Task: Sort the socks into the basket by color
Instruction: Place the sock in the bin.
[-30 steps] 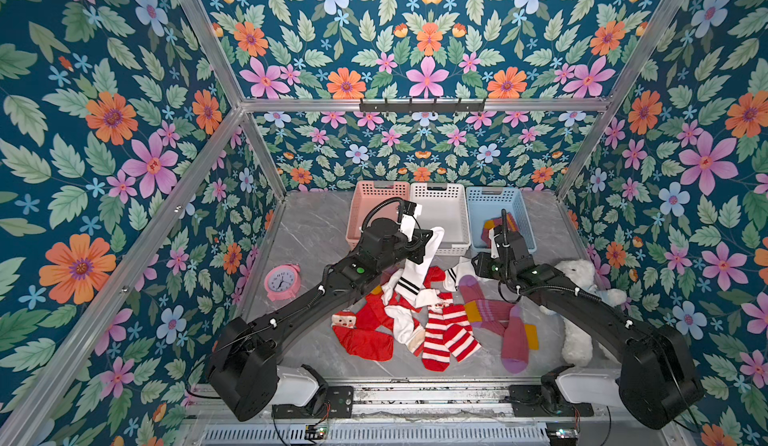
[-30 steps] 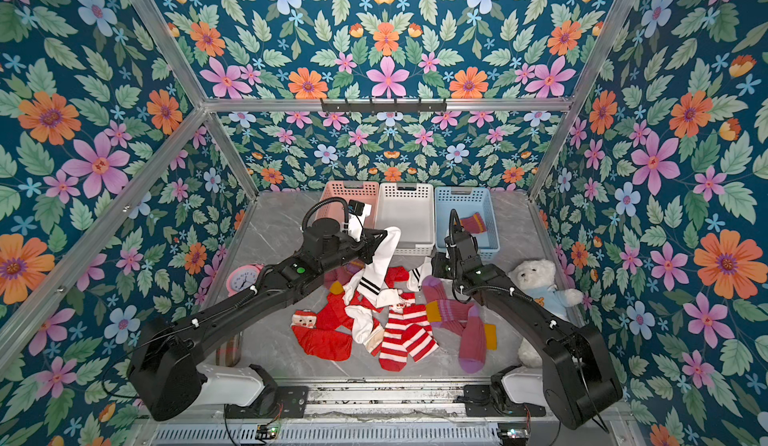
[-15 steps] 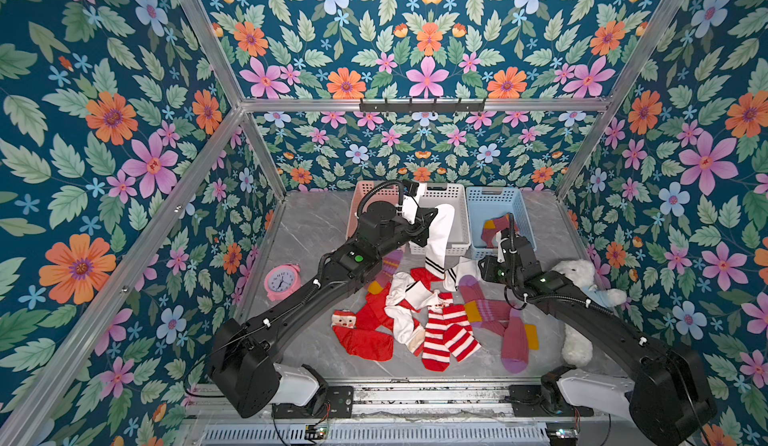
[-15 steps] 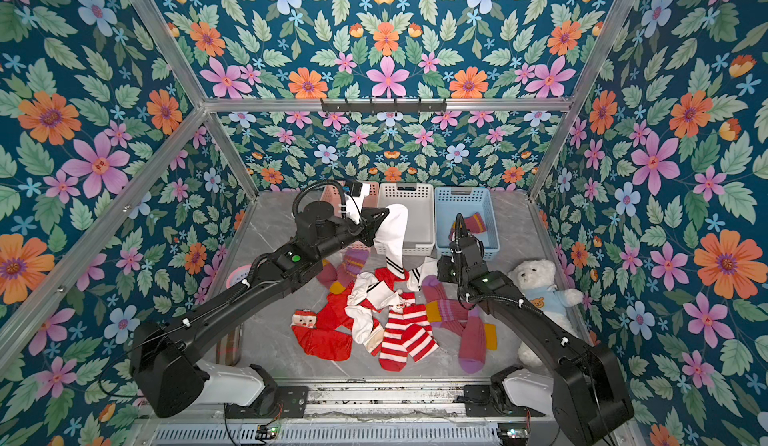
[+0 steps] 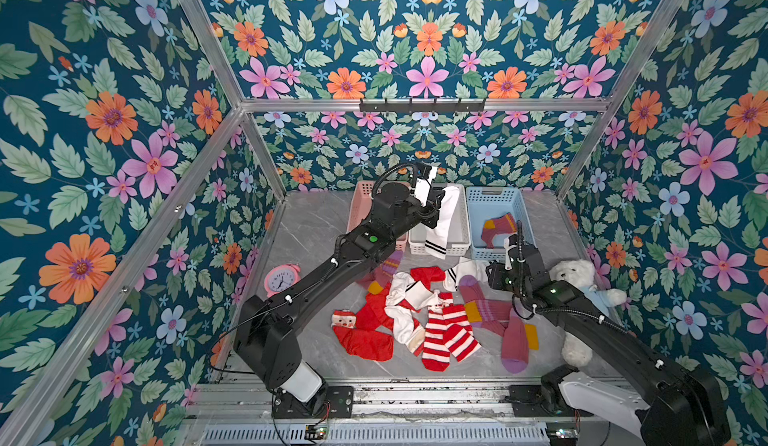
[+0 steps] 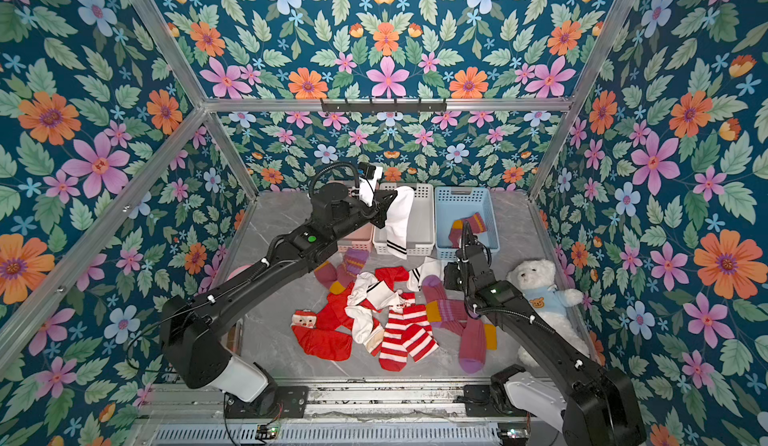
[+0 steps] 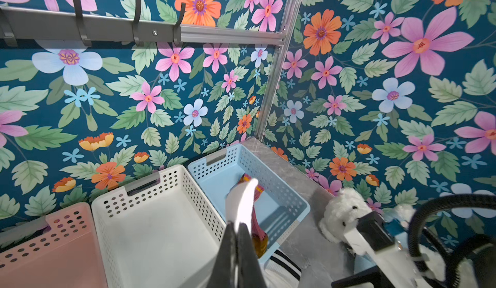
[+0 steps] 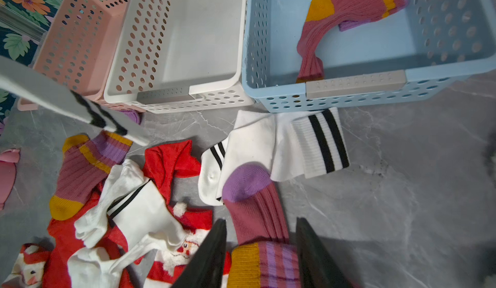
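Socks: a loose overlapping heap of red, striped, white and maroon pieces mid-table. My grey table lies bare to the left of it and along the front edge.
Baskets: pink basket, white basket and blue basket stand side by side at the back wall. Only patches of bare marble lie in front of their near walls.
Bear: at the table's right side, partly behind my right arm in both top views.
Held sock: a white banded sock hangs from my left gripper, clear of the table and over the white basket. My jaws are pinched tight on its fabric.
Right gripper: jaws partway apart, one finger on either side of a maroon sock lying on the table. I cannot tell whether they touch it.
Second maroon sock: lies inside the blue basket.
Clock: pink, near the left wall, apart from the heap.
Views: my right wrist view shows the basket floors and a white sock just beside the blue basket's near wall. In the top views my left arm covers most of the pink basket.
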`<act>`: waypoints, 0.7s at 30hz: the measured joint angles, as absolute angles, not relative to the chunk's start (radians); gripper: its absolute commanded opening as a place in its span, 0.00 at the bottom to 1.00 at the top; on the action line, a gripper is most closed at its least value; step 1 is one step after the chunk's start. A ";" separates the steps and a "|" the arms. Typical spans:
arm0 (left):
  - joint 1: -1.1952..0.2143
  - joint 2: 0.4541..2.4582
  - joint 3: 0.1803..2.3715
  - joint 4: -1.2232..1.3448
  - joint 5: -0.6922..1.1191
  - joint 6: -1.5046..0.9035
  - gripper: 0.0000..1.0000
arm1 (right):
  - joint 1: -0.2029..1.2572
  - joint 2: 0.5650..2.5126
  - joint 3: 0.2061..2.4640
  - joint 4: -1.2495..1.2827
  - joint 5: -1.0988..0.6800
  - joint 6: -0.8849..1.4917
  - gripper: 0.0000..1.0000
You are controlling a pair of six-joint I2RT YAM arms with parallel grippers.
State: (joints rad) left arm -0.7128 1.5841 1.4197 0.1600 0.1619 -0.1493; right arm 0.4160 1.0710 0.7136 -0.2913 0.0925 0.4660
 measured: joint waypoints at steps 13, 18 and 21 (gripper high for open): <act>-0.646 1.750 1.542 0.194 0.149 -0.128 0.00 | 0.409 1.059 0.698 -0.333 0.132 0.448 0.46; -0.589 1.816 1.584 0.211 0.182 -0.153 0.00 | 0.402 1.077 0.698 -0.342 0.139 0.448 0.46; -0.556 1.860 1.589 0.236 0.206 -0.170 0.00 | 0.398 1.086 0.700 -0.346 0.141 0.448 0.46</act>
State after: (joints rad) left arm -0.5564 1.8595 1.5894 0.2363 0.2062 -0.1703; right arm 0.3977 1.0859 0.7002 -0.3462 0.1406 0.4484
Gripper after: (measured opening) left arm 0.052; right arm 0.466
